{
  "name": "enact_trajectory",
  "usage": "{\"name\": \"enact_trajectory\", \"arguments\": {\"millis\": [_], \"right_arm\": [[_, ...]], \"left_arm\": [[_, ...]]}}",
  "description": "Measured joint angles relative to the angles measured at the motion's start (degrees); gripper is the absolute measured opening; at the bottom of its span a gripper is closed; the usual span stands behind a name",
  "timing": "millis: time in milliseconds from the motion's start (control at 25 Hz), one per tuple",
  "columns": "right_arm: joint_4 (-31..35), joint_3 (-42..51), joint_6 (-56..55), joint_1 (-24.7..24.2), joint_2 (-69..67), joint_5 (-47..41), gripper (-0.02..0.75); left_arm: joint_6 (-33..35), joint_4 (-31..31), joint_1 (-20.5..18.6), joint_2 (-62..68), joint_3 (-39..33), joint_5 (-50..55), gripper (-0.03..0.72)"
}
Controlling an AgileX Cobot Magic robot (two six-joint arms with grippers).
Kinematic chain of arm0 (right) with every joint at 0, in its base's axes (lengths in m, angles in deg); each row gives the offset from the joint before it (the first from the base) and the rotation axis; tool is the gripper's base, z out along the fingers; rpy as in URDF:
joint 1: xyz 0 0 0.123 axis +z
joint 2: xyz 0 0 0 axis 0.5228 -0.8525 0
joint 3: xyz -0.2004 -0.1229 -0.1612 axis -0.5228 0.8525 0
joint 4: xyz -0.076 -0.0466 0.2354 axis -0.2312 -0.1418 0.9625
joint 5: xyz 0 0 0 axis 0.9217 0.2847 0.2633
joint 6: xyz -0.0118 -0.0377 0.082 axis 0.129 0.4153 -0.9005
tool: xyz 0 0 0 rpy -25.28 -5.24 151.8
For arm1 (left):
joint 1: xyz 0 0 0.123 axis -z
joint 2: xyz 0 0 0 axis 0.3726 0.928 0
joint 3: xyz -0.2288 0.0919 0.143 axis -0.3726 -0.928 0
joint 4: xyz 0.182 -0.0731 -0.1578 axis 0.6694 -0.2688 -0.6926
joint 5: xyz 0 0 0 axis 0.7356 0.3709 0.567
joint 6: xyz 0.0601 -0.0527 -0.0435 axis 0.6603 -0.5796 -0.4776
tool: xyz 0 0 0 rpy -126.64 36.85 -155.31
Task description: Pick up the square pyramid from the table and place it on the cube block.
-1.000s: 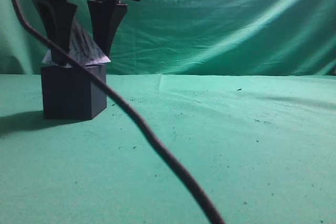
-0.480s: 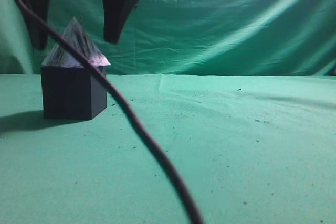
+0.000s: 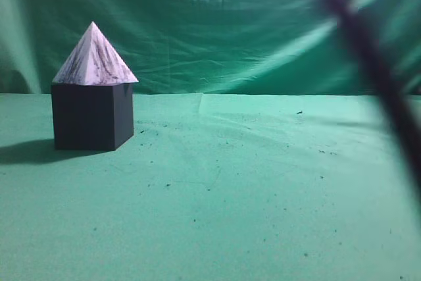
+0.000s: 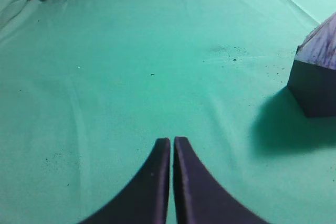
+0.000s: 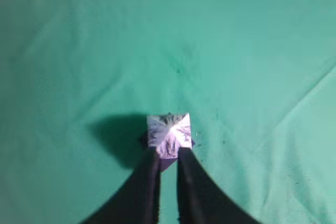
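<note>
The white, dark-streaked square pyramid (image 3: 94,57) sits upright on top of the dark cube block (image 3: 85,116) at the left of the green table (image 3: 263,182). Neither gripper shows in the exterior view. In the right wrist view my right gripper (image 5: 168,150) hangs high above the pyramid (image 5: 168,129), its fingers a little apart and empty. In the left wrist view my left gripper (image 4: 171,140) is shut and empty over bare cloth. The cube (image 4: 315,90) with the pyramid (image 4: 321,45) on it stands at that view's right edge.
A blurred dark cable (image 3: 375,64) crosses the upper right of the exterior view, close to the camera. Green cloth hangs as a backdrop (image 3: 263,24) behind the table. Small dark specks lie scattered on the cloth.
My right gripper let go of the pyramid, opened wide, rose out of the exterior view and has narrowed. The cable swung from left to right. The pyramid stays on the cube.
</note>
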Motion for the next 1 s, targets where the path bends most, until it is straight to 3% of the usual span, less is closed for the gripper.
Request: {"name": "enact_trajectory", "arguments": {"millis": [80, 240, 400, 760, 1000], "right_arm": [[0.8, 0.1, -0.6, 0.0, 4.8, -0.3, 0.000], [1.4, 5.5, -0.7, 0.0, 15.1, -0.4, 0.000], [1.7, 18.9, -0.7, 0.0, 26.0, -0.3, 0.000], [4.0, 55.0, 0.0, 0.0, 53.6, 22.7, 0.000], [5.5, 67.9, 0.1, 0.0, 69.3, 27.4, 0.000]], "left_arm": [[0.0, 0.0, 0.0, 0.0, 0.0, 0.0, 0.000], [0.0, 0.0, 0.0, 0.0, 0.0, 0.0, 0.000], [0.0, 0.0, 0.0, 0.0, 0.0, 0.0, 0.000], [0.0, 0.0, 0.0, 0.0, 0.0, 0.0, 0.000], [0.0, 0.0, 0.0, 0.0, 0.0, 0.0, 0.000]]}}
